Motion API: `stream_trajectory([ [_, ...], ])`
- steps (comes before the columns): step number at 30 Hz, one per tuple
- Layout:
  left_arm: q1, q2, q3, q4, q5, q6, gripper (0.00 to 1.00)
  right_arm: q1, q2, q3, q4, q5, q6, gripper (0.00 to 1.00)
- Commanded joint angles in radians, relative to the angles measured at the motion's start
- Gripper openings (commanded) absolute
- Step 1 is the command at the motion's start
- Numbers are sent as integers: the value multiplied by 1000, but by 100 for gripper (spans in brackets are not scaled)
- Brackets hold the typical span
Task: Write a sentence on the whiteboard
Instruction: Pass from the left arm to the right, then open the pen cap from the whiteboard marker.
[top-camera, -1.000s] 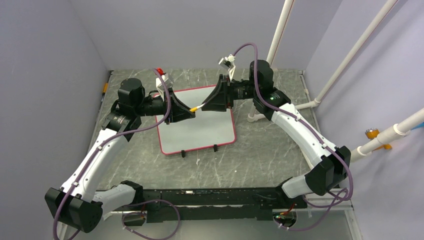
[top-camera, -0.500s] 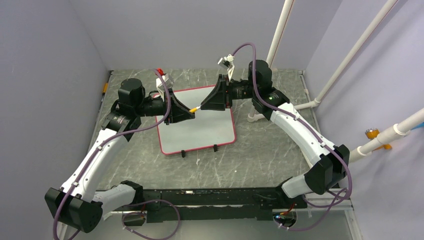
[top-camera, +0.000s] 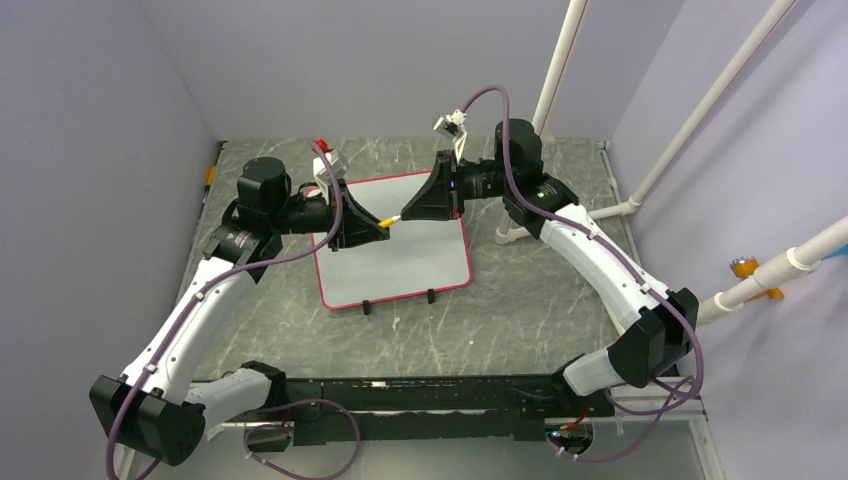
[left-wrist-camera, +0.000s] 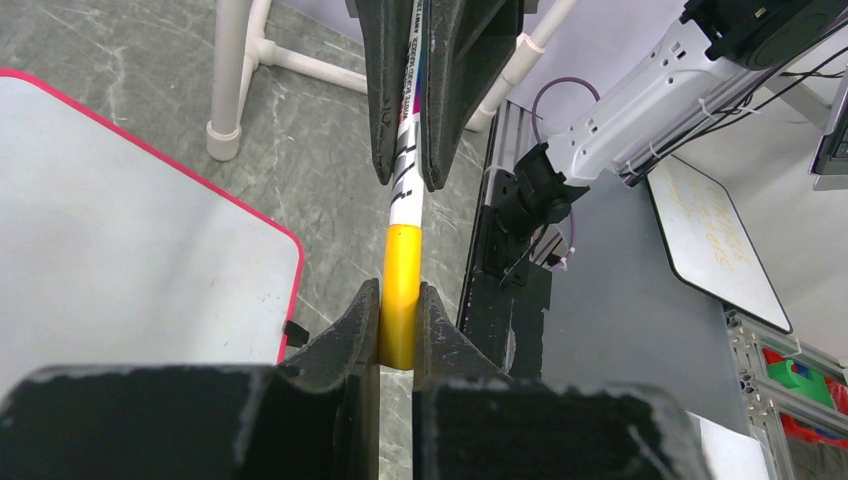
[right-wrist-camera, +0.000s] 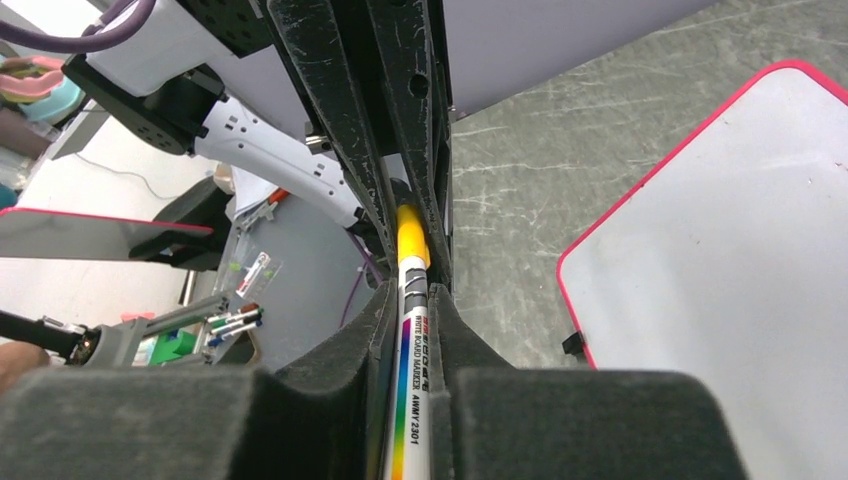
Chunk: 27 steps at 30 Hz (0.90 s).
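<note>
With the left gripper (top-camera: 384, 227) clamped from 9 o'clock on the yellow cap (left-wrist-camera: 400, 290) of the marker (top-camera: 393, 219) and the right gripper (top-camera: 404, 212) clamped from 3 o'clock on its white barrel (right-wrist-camera: 410, 390), above the blank whiteboard (top-camera: 400, 265) toward its 12 o'clock edge, a crooked pull could jam the cap or drop a piece.

Your whiteboard (top-camera: 400, 265) lies flat in the middle of the surface (top-camera: 500, 320), clips (top-camera: 368, 306) on its near edge. Above its far half, your left hand (top-camera: 378, 230) sits left and your right hand (top-camera: 405, 213) right, tips facing. The marker (top-camera: 392, 219) bridges them, one end in each.
</note>
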Motion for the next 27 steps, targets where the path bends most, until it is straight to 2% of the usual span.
stream_trajectory([
  [1,-5,1,44,39,-11,13,0,28,0,28,9,-15,-34,1],
  [4,-5,-1,47,33,-19,16,2,27,-16,7,30,0,-27,0],
  [5,-4,-2,50,29,-21,20,12,27,-23,-2,37,9,-25,0],
  [8,-2,-12,45,32,-35,24,51,26,-54,-43,64,51,-12,0],
  [10,0,-22,40,35,-43,27,61,21,-78,-70,83,76,-1,0],
  [11,1,-26,37,39,-42,27,61,17,-89,-86,100,83,9,0],
  [18,3,-23,31,56,-4,27,38,2,-114,-121,168,81,56,0],
  [24,4,-19,24,67,16,25,37,1,-107,-120,188,71,71,0],
  [27,3,-17,22,72,24,23,31,1,-102,-122,193,67,72,0],
])
